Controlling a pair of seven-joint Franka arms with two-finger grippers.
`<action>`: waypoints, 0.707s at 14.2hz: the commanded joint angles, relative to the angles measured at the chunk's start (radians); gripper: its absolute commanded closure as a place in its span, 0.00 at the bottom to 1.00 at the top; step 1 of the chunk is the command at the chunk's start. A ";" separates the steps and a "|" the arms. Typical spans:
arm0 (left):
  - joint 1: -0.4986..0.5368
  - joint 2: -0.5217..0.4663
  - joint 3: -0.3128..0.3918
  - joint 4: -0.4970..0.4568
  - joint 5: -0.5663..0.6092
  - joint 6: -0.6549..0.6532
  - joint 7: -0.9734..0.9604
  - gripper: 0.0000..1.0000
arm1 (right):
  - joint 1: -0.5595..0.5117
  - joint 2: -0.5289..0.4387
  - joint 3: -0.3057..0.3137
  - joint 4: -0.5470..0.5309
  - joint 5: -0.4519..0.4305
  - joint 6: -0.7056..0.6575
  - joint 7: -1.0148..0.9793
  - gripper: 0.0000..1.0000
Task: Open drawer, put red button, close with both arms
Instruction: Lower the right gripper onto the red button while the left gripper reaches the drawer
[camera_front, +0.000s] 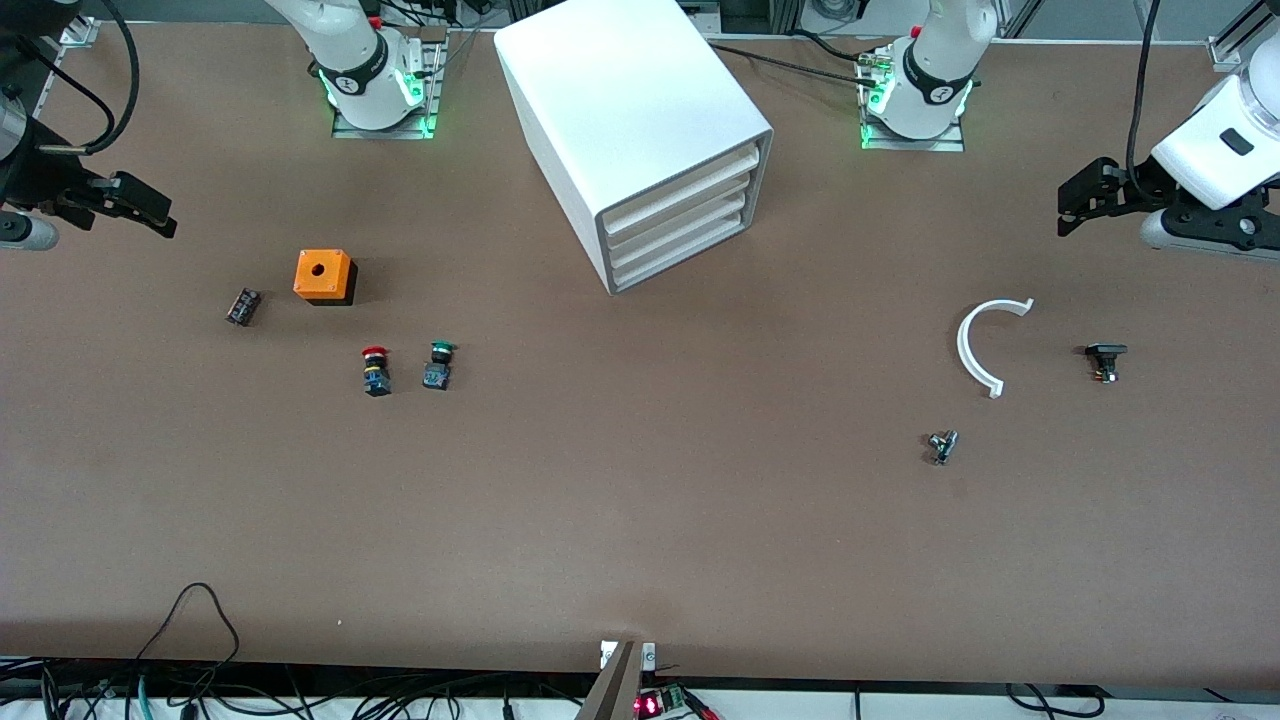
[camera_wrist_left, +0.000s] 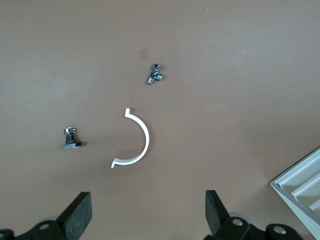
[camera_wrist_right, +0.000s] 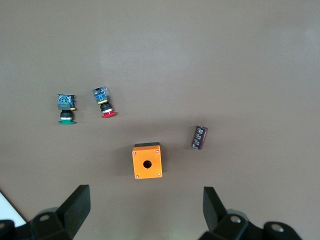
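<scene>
The white cabinet (camera_front: 640, 130) stands at mid table between the arm bases. Its three stacked white drawers (camera_front: 680, 215) are all shut. The red button (camera_front: 375, 370) lies on its side toward the right arm's end of the table, beside the green-capped button (camera_front: 438, 365) and nearer to the front camera than the orange box (camera_front: 323, 275). It also shows in the right wrist view (camera_wrist_right: 104, 104). My right gripper (camera_front: 150, 210) hovers open and empty over the right arm's end of the table, its fingers wide apart in its wrist view (camera_wrist_right: 145, 200). My left gripper (camera_front: 1075, 205) hovers open and empty over the left arm's end (camera_wrist_left: 148, 205).
A dark cylinder (camera_front: 243, 306) lies beside the orange box. Toward the left arm's end lie a white half ring (camera_front: 975, 350), a small black part (camera_front: 1105, 360) and a metal tee fitting (camera_front: 942, 446). The cabinet's corner (camera_wrist_left: 302, 185) shows in the left wrist view.
</scene>
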 joint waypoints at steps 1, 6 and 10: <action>0.001 0.016 0.000 0.034 -0.020 -0.027 0.008 0.00 | -0.007 -0.006 0.004 0.010 0.016 -0.012 0.005 0.00; 0.000 0.023 0.000 0.055 -0.018 -0.027 0.005 0.00 | -0.007 -0.008 0.004 0.010 0.017 -0.018 0.008 0.00; -0.006 0.031 -0.004 0.055 -0.009 -0.027 0.005 0.00 | -0.007 0.017 0.004 0.013 0.014 -0.010 0.005 0.00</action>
